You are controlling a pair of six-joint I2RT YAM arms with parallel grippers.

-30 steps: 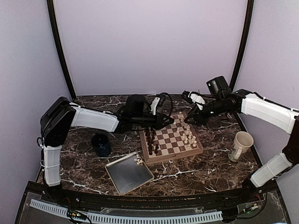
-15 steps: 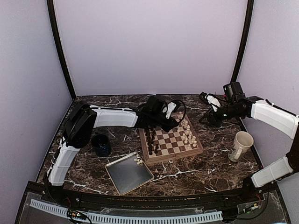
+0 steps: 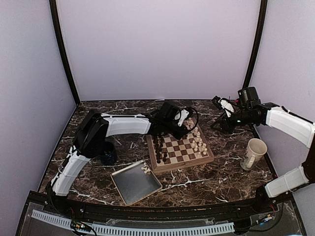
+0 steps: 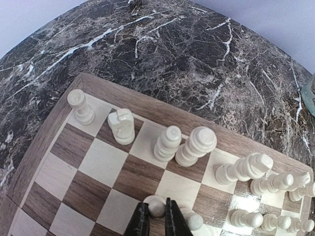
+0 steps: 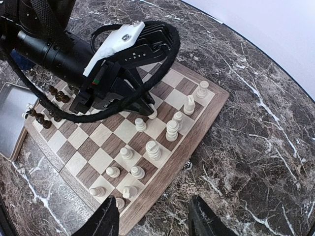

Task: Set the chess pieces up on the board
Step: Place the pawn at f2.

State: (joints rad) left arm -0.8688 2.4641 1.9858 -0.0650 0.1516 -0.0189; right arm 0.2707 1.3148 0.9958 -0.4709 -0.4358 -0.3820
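Observation:
The board lies mid-table, with cream-white chess pieces standing along its right side. My left gripper reaches over the board's far right part and is shut on a white pawn, low over a square beside another pawn. A rook, a knight, a bishop and a taller piece line the edge row. My right gripper hangs open and empty over the marble beyond the board's right edge.
Dark pieces stand on the board's left side. A grey metal tray lies front left of the board, with white pieces at its far corner. A dark blue cup stands left and a cream mug right.
My left arm has come down over the board's far right part. My right arm has drawn back to the right, off the board.

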